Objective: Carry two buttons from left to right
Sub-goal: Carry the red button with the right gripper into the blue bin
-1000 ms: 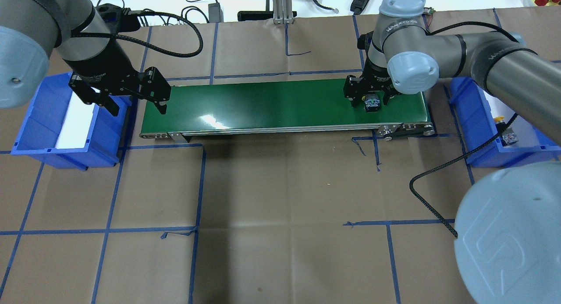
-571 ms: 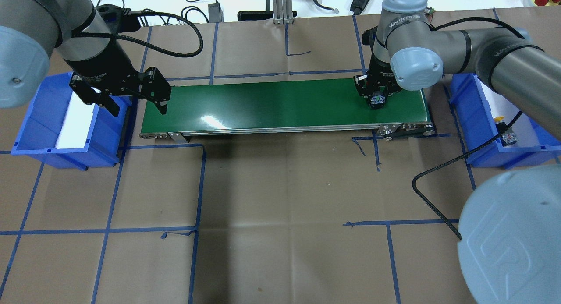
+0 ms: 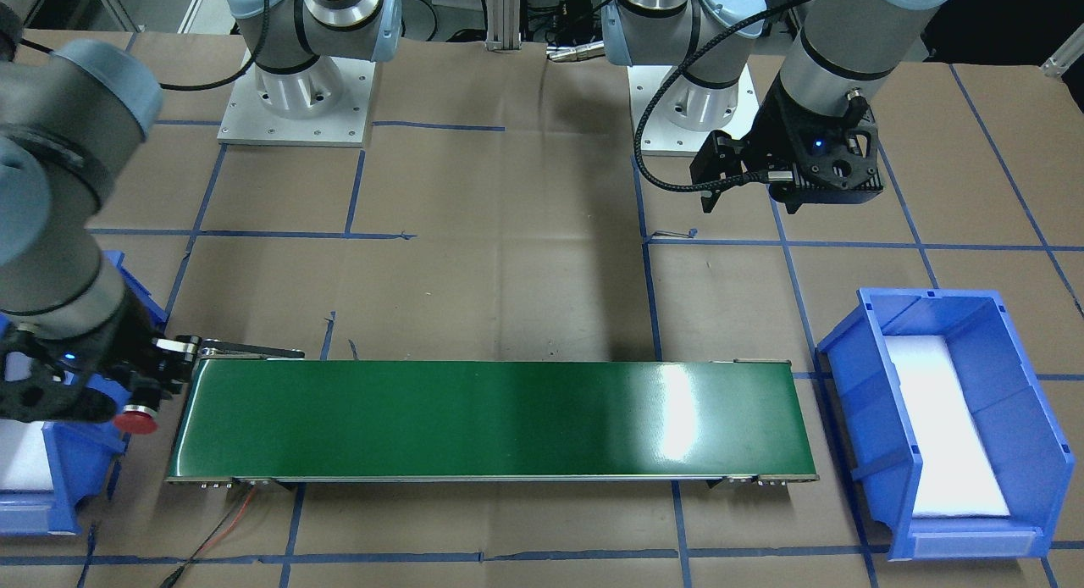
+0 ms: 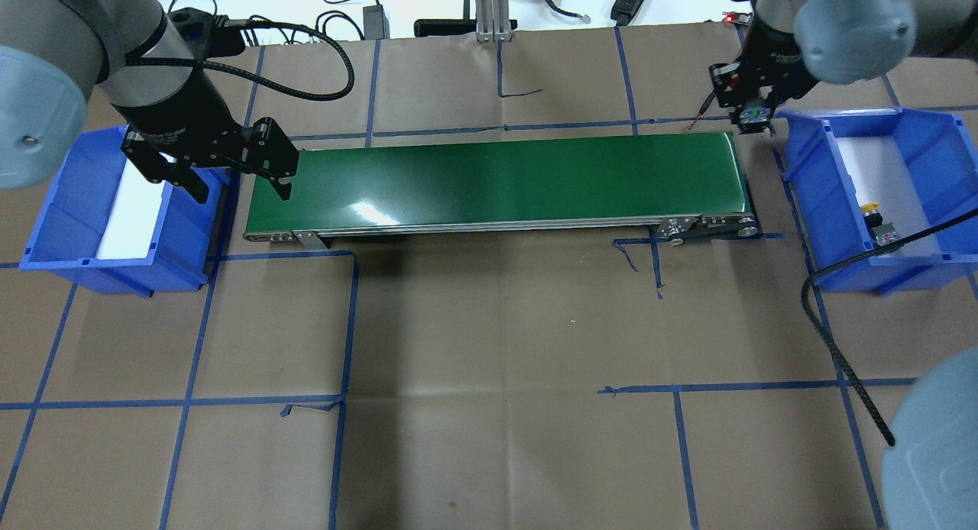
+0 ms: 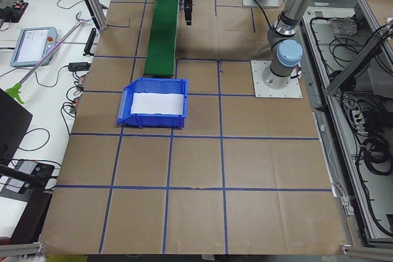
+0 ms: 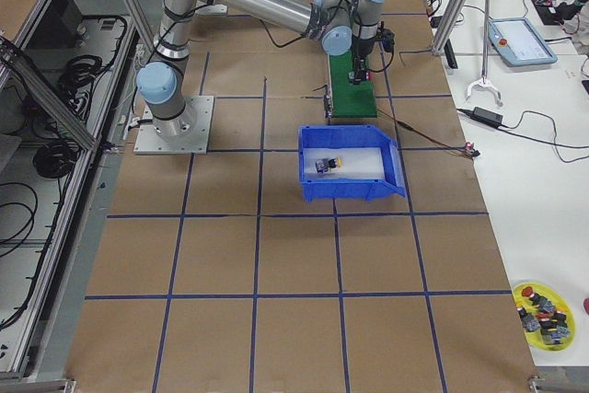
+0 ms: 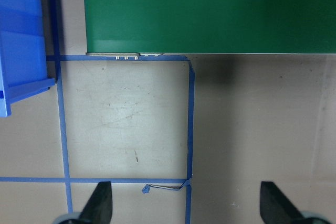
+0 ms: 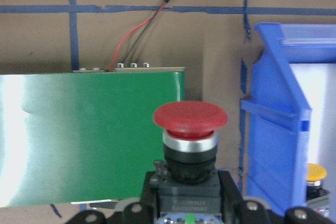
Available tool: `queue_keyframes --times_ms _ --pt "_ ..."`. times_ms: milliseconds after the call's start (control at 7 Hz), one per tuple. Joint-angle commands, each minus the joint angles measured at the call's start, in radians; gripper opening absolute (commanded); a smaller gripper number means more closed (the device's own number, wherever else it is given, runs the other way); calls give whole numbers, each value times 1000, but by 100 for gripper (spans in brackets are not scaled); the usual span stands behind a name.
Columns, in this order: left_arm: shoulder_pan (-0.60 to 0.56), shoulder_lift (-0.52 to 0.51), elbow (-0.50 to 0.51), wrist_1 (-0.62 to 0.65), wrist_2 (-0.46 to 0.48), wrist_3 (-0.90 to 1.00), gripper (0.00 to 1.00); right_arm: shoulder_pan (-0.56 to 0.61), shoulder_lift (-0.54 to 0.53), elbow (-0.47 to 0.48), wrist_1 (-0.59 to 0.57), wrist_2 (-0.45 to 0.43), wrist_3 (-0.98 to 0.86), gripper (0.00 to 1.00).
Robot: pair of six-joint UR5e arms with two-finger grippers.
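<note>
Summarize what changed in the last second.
The right gripper closed on the red button, lifted it off the conveyor belt and carried it toward the right blue bin. The left gripper stayed open; the yellow button stayed in the right blue bin.

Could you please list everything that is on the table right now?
Conveyor belt: one, green, across the table's middle.
Bins: two, blue, white-lined; left bin and right bin at the belt's ends.
Yellow button: one, yellow cap, lying in the right bin.
Red button: one, red cap, held up near the right bin.
Wires: red and black, at the belt's right end.
Left gripper: black, open, by the belt's left end.
Right gripper: black, shut on the red button.
</note>
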Motion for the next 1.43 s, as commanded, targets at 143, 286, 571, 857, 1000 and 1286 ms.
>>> queue_keyframes --times_ms 143,286,571,857,1000,1286 --pt "-1 1 0 0 2 2 100 -296 -4 -31 46 13 -326 7" --pt "-3 0 1 0 2 2 100 -333 19 -24 20 13 -358 6" --pt "-3 0 0 0 2 2 100 -335 97 -19 -119 15 -376 4" --pt "-3 -2 2 0 2 -1 100 -326 133 37 -187 84 -371 4" --pt "-3 -2 2 0 2 -1 100 -326 145 85 -263 102 -376 4" --pt "-3 -2 2 0 2 -1 100 -326 182 113 -337 102 -379 4"
